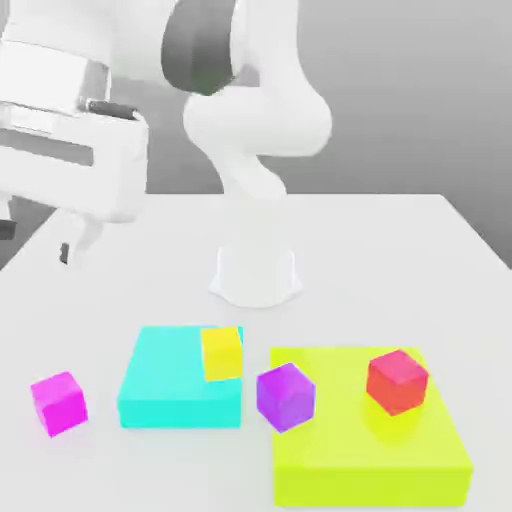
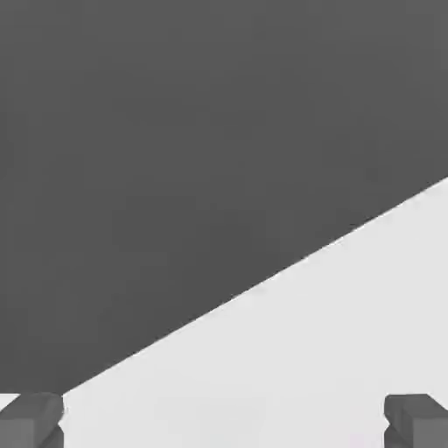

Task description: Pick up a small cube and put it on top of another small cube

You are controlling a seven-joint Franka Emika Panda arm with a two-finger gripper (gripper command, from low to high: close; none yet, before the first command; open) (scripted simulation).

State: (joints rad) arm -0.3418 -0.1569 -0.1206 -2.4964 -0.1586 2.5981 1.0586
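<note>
The small magenta cube (image 1: 59,403) sits on the white table (image 1: 400,260) near the front, at the exterior view's left. The small red cube (image 1: 397,381) rests on a flat lime-green block (image 1: 370,460) at the exterior view's right. My gripper (image 1: 38,240) hangs well above the table at the far left, behind and above the magenta cube and far from both cubes. In the hand view my gripper (image 2: 224,424) is open, its two dark fingertips (image 2: 31,420) wide apart with nothing between them, over bare table.
A yellow cube (image 1: 222,352) lies on a flat cyan block (image 1: 170,385) in the front middle. A darker purple cube (image 1: 285,396) sits on the left edge of the lime block. The arm's white base (image 1: 256,275) stands behind them. In the hand view the table edge (image 2: 254,289) meets a dark background.
</note>
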